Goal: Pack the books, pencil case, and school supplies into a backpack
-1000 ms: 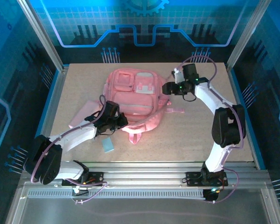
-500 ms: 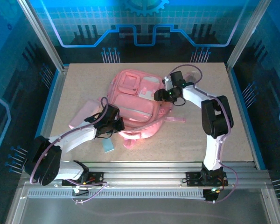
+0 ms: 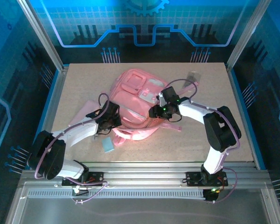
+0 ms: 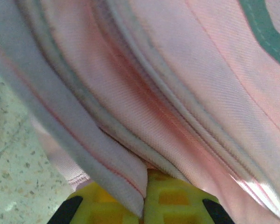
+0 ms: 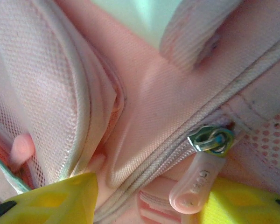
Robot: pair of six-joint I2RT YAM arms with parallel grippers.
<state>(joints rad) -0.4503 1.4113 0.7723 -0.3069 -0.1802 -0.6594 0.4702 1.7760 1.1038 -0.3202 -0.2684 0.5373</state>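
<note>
L to R: pale pink oblong fabric pouch lies at table left. My left pincer is clenched on a fold of the large pink fabric backpack, at table centre. Pale blue flat rectangle lies just nearer. My right pincer: jaws apart, either side of pink plastic zip pull tab.

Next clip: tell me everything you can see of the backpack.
The backpack is pink woven fabric with piped seams, zip front pockets, a whitish patch and pink straps. It lies front-up and rumpled on the table. The left pincer is shut on a fold at its near-left edge. The right pincer stands open around a pale pink zip pull on its right side.
</note>
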